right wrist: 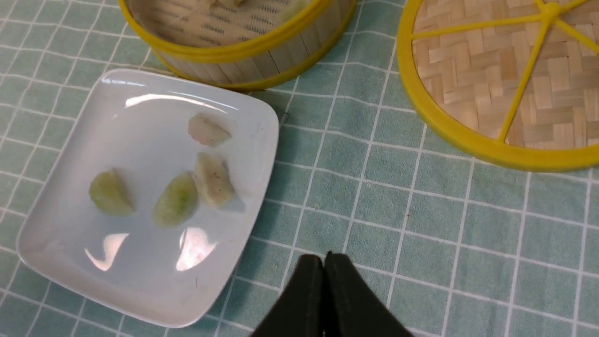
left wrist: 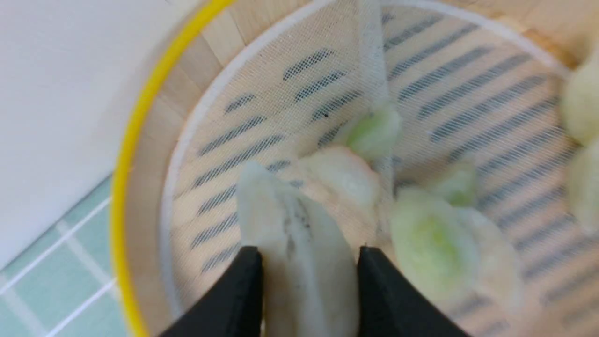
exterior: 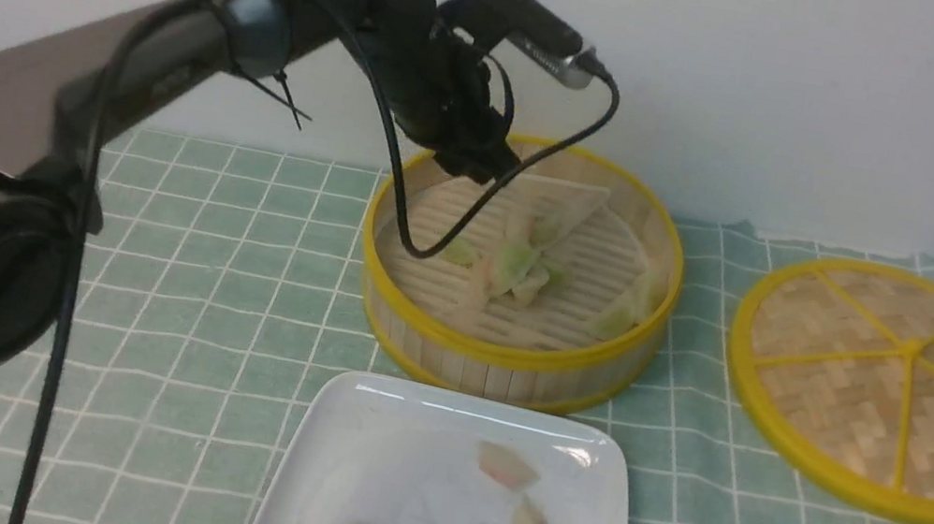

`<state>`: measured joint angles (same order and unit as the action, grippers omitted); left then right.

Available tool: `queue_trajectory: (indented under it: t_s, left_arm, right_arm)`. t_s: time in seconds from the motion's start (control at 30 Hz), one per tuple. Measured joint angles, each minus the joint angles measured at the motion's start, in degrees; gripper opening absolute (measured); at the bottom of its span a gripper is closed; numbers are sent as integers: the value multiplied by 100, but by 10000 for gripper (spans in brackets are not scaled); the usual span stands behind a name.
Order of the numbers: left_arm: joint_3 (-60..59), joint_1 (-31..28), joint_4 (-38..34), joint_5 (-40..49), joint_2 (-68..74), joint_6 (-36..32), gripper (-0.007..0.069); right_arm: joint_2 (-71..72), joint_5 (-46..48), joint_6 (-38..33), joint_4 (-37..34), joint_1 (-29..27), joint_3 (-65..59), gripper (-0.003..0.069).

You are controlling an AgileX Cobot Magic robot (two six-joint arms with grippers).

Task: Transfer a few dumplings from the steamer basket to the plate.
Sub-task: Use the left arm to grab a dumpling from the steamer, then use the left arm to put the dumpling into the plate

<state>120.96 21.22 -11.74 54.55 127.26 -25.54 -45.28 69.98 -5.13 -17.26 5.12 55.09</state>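
The steamer basket (exterior: 508, 356) stands at the back middle, lined with a white mesh cloth, with several dumplings (exterior: 518, 266) on its floor. My left gripper (exterior: 482, 170) is over its back left part. In the left wrist view the left gripper (left wrist: 309, 255) is shut on a pale dumpling (left wrist: 297, 229) that fills the gap between its fingers, beside a green one (left wrist: 430, 234). The plate (exterior: 388, 448) in front holds several dumplings (right wrist: 213, 180). My right gripper (right wrist: 324, 257) is shut and empty above the cloth, beside the plate (right wrist: 140, 107); it does not show in the front view.
A flat woven bamboo disc with yellow spokes (exterior: 891, 390) lies right of the steamer; it also shows in the right wrist view (right wrist: 505, 79). A green checked cloth (exterior: 221, 259) covers the table. A white wall is close behind the steamer.
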Motion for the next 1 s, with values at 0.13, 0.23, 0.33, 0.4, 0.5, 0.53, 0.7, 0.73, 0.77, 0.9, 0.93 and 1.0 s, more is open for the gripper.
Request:
queue_trajectory:
  t_s: [0.13,0.23,0.33,0.4,0.5,0.53,0.7,0.73,0.77,0.9,0.93,1.0]
  left_arm:
    - [9,0,91,1242,-652,181,225]
    - [-196,0,92,1535,-1145,515,225]
    - [-975,0,65,1571,-1795,742,225]
    - [-1465,15,-4,1571,-2084,815,225]
    - [-3170,180,-225,1575,-2817,874,225]
    - [-3609,288,-270,1526,-2946,874,225]
    - [-4879,692,-348,677,-3052,858,225]
    - [-5076,781,-341,439,-2995,858,225]
    - [-5222,847,-341,210,-2915,856,225]
    - [-5367,1046,-326,-536,-2409,835,235]
    - [-5367,1054,-326,-657,-2355,835,250]
    - [-5367,1065,-330,-897,-2187,835,336]
  right_arm:
    - [0,13,0,0,0,0,-14]
    - [0,17,0,-18,0,0,-14]
    - [0,24,0,-18,0,0,-14]
    - [0,24,0,-18,0,0,-14]
    - [0,33,0,-24,1,0,-14]
    - [0,38,0,-24,1,0,-14]
    - [-8,32,-7,-43,6,0,-14]
    - [-29,26,-45,-43,6,0,-14]
    - [-56,4,-122,-50,6,0,-14]
    - [-448,-33,-607,-343,6,7,-14]
    - [-552,-33,-671,-402,6,7,-14]
    - [-827,-72,-902,-511,6,7,-14]
